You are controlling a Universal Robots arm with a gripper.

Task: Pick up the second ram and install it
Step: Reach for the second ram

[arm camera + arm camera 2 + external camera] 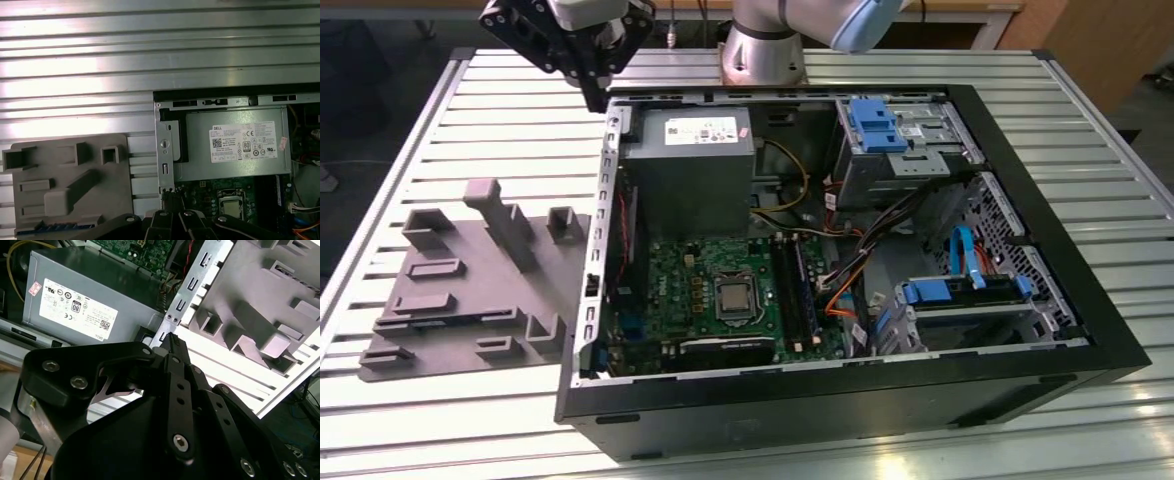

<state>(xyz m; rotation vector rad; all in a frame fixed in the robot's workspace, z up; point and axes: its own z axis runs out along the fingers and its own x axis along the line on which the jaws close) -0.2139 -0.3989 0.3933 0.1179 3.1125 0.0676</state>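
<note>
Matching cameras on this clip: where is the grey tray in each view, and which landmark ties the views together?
Exterior view: the tray lies on the slatted table, outside the case, at the exterior view's left.
Second wrist view: the tray lies across the case's metal edge from the power supply.
First wrist view: the tray lies on the table beside the case wall.
Shared landmark: the labelled power supply.

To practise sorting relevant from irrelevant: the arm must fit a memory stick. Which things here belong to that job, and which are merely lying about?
Job: black metal pincer; long black memory slots on the green circuit board; light grey plastic tray with raised blocks.
Lying about: grey metal power supply box; blue plastic drive brackets; orange cables.
</note>
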